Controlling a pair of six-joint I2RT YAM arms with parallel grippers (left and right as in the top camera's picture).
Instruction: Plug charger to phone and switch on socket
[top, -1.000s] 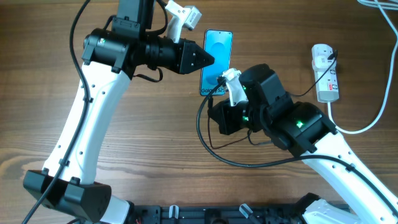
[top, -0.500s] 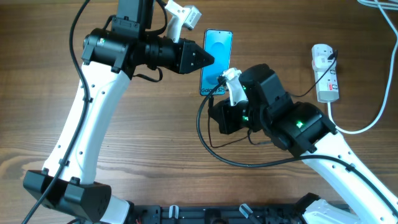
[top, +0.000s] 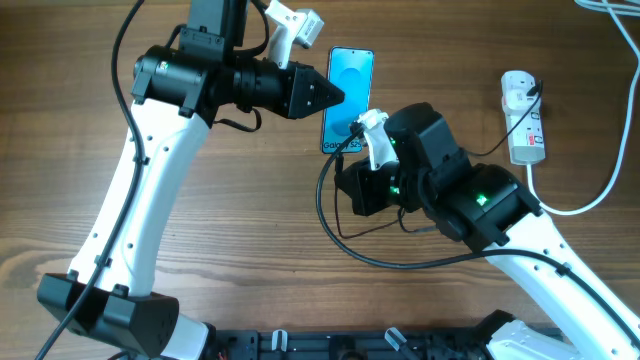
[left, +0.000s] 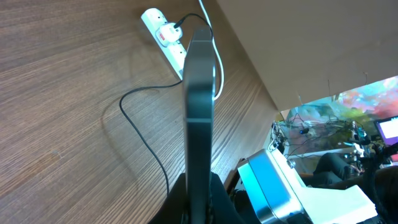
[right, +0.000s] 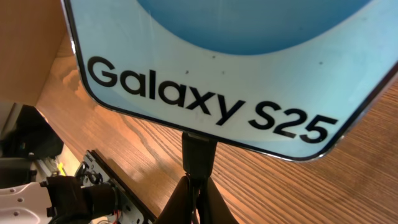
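The phone (top: 350, 80) has a teal-blue screen and is held up above the table's far middle. My left gripper (top: 338, 97) is shut on its side edge. In the left wrist view the phone (left: 199, 106) stands edge-on between the fingers (left: 199, 196). My right gripper (top: 345, 160) is shut on the charger's black connector (right: 199, 152). The connector tip meets the phone's lower edge (right: 211, 62) under the "Galaxy S25" text, just above the fingertips (right: 198, 190). The thin black cable (top: 335, 235) curls under the right arm. The white socket (top: 524, 118) lies at the right.
A thick white cord (top: 590, 195) runs from the socket toward the right edge. The socket (left: 163, 36) with a plug and black cable (left: 146, 140) shows in the left wrist view. The arm bases and a black rail (top: 350, 345) line the front edge.
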